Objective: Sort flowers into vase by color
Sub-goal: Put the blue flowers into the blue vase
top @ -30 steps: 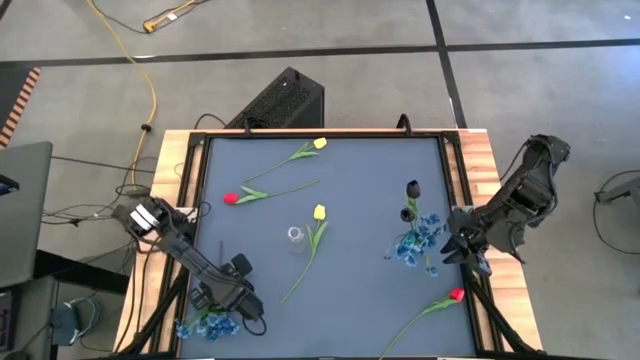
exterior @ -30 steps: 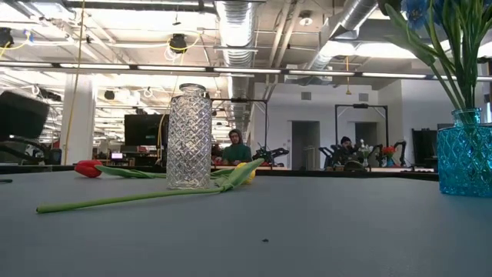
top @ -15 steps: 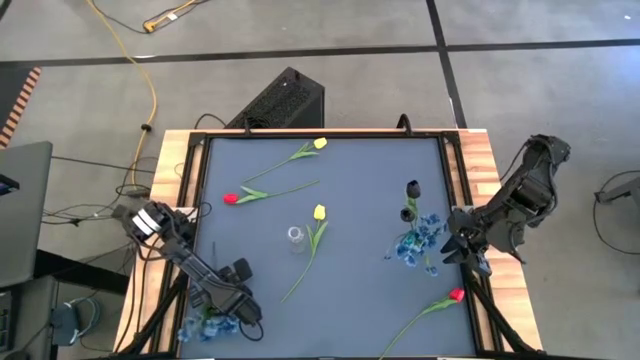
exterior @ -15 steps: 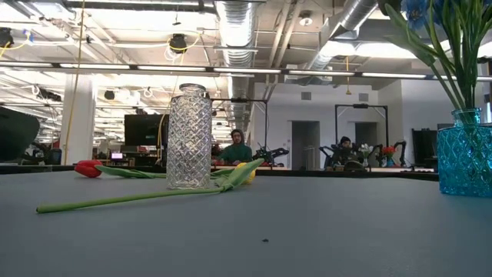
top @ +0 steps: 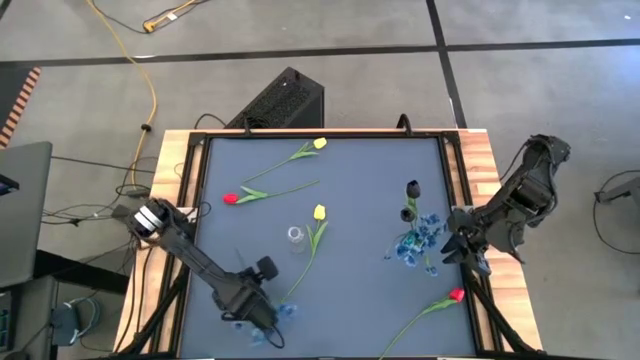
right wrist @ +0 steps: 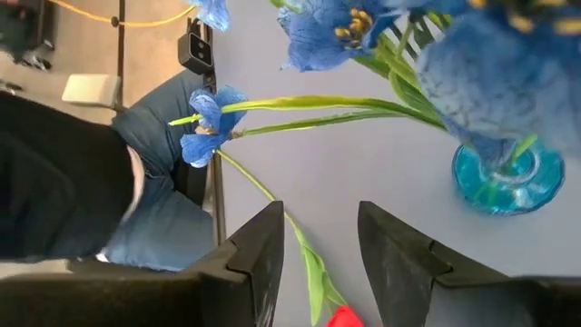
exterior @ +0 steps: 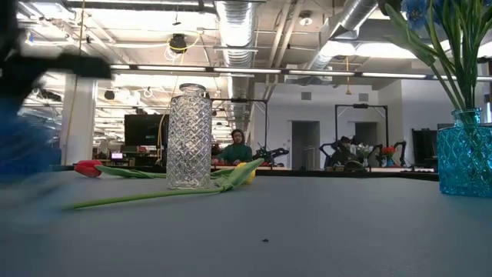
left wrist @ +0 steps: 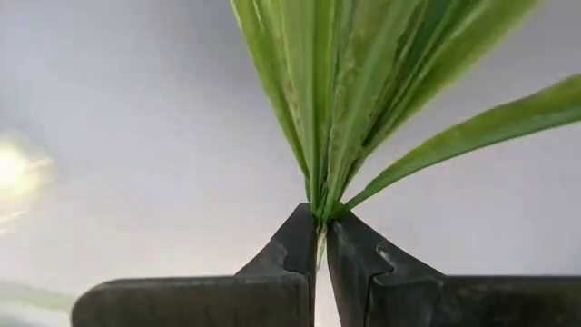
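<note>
a red tulip (top: 231, 198) and two yellow tulips (top: 319, 212) lie on the dark counter (top: 360, 170) left of centre, around a clear glass vase (top: 295, 236). the left end effector (top: 262, 318) reaches low to the bottom edge, pinched shut on the green stems of a blue flower bunch (top: 283, 314), seemingly lifted. right of centre stands a blue vase (top: 408, 246) with blue blossoms; the right end effector (top: 452, 247) waits beside it, fingers apart, empty.

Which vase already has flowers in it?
The blue glass vase near the right gripper, holding blue blossoms. The clear cut-glass vase mid-table stands empty.
</note>
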